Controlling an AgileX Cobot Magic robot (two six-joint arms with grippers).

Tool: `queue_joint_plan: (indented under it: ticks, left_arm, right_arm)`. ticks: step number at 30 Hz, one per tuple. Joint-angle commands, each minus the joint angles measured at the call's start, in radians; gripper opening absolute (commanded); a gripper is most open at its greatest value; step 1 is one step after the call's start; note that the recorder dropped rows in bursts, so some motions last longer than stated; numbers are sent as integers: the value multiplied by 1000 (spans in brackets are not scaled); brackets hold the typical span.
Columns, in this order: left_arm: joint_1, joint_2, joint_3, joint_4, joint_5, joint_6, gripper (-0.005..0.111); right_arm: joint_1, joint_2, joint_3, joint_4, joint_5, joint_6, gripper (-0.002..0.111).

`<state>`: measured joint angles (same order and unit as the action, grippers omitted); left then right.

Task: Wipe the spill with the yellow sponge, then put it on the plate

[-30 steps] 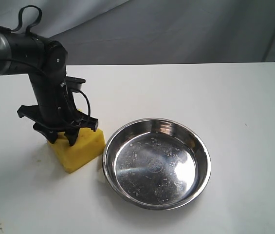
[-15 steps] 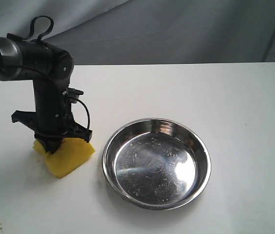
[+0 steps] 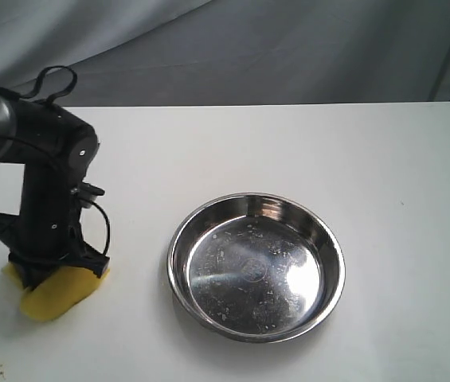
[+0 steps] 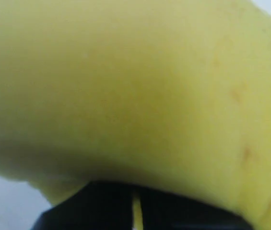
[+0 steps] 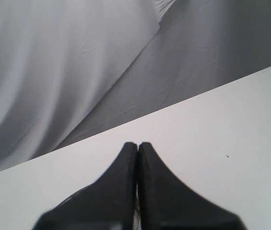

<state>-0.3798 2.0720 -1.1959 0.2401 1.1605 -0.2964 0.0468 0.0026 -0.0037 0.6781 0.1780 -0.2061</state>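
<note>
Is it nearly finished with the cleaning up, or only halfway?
Roughly halfway. Done, apparently: no puddle shows on the table, and the yellow sponge bears faint orange marks, so wiping looks mostly over. In hand: the left gripper is clamped on the sponge, low at the table, left of the plate in the exterior view. Remaining: the plate is empty; the sponge must go into it.

This looks like a robotics lab bench. A plain white table point(image 3: 304, 135) stands before a draped grey cloth backdrop point(image 3: 288, 48). A black robot arm point(image 3: 49, 175) works over it.
</note>
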Motion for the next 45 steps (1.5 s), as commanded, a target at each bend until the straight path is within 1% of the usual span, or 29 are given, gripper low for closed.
queue_joint_plan:
  ticks: [1, 3, 7, 10, 12, 13, 16, 19, 22, 25, 28, 36, 39, 41, 42, 43, 45]
  left_arm:
    - [88, -32, 153, -102, -57, 24, 0]
    - [123, -75, 210, -114, -82, 66, 0]
    - [181, -141, 306, -96, -86, 112, 0]
    - [224, -165, 366, -92, -91, 120, 0]
    - [245, -179, 401, -92, -120, 120, 0]
    - [254, -185, 416, -94, -143, 120, 0]
    - [251, -189, 429, -125, -206, 120, 0]
    - [251, -187, 414, -240, -283, 134, 0]
    - [247, -179, 372, -369, -325, 203, 0]
    - [247, -162, 311, -480, -327, 251, 0]
    - [245, -129, 257, -550, -327, 282, 0]
    - [160, -7, 98, -549, -409, 276, 0]
    - [162, 52, 7, -540, -400, 266, 0]
    - [173, 91, -64, -514, -387, 229, 0]
    - [178, 110, -99, -494, -377, 212, 0]
    - [187, 148, -166, -459, -369, 192, 0]
    - [199, 186, -231, -423, -355, 170, 0]
  right_arm:
    - [3, -3, 4, 1, -4, -2, 0]
    - [3, -3, 4, 1, -4, -2, 0]
    - [3, -3, 4, 1, -4, -2, 0]
    - [3, -3, 4, 1, -4, -2, 0]
    - [3, -3, 4, 1, -4, -2, 0]
    - [3, -3, 4, 1, -4, -2, 0]
    - [3, -3, 4, 1, -4, -2, 0]
    - [3, -3, 4, 1, -4, -2, 0]
    - [3, -3, 4, 1, -4, -2, 0]
    - [3, -3, 4, 1, -4, -2, 0]
    - [3, -3, 4, 1, -4, -2, 0]
    - [2, -3, 4, 0, -4, -2, 0]
    - [2, -3, 4, 0, -4, -2, 0]
    - [2, -3, 4, 0, -4, -2, 0]
    - [2, -3, 4, 0, -4, -2, 0]
    - [2, -3, 4, 0, -4, -2, 0]
    - [2, -3, 4, 0, -4, -2, 0]
